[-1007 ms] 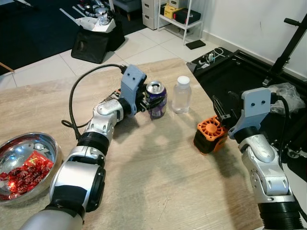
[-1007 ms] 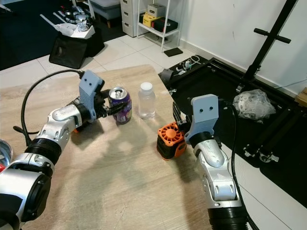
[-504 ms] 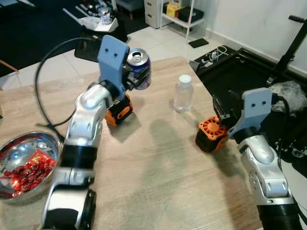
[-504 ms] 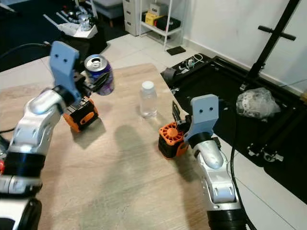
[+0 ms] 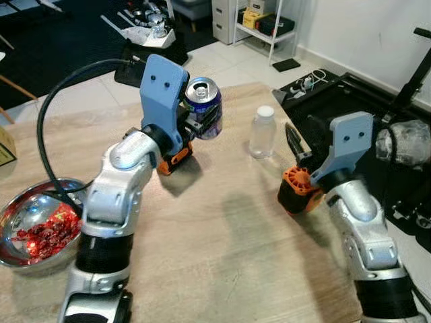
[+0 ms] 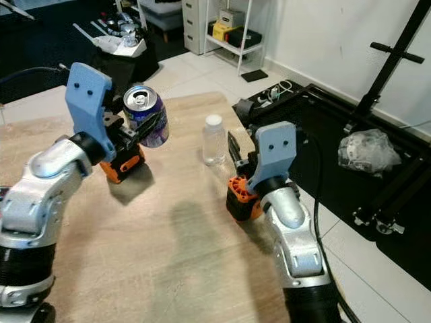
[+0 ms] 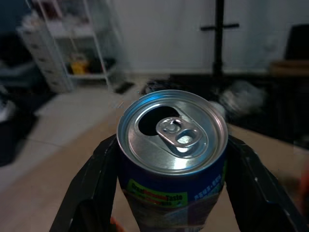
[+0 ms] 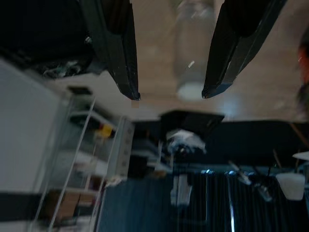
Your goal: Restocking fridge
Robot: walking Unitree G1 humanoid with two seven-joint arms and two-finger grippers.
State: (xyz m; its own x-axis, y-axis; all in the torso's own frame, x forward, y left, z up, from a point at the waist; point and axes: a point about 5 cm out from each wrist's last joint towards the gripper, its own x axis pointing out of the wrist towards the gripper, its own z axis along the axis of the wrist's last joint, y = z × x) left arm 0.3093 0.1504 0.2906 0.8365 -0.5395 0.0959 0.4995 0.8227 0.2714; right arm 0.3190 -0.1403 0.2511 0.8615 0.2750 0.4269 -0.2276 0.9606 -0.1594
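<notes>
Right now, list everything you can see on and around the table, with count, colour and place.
Drink can: one, purple and blue with silver top, opened, held above the table.
Plastic bottle: one, clear with white cap, upright near the table's far edge.
Metal bowl: one, silver, holding red snacks, at the table's left edge.
Table: one, light wood.
Shelf unit: one, white, on the floor beyond the table.
Left gripper: black fingers, shut on the drink can.
Right gripper: black fingers, open, pointing towards the plastic bottle.

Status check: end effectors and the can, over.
Left end effector shut on can, lifted off table. Right end effector open, pointed at water bottle. Nothing blocking.
</notes>
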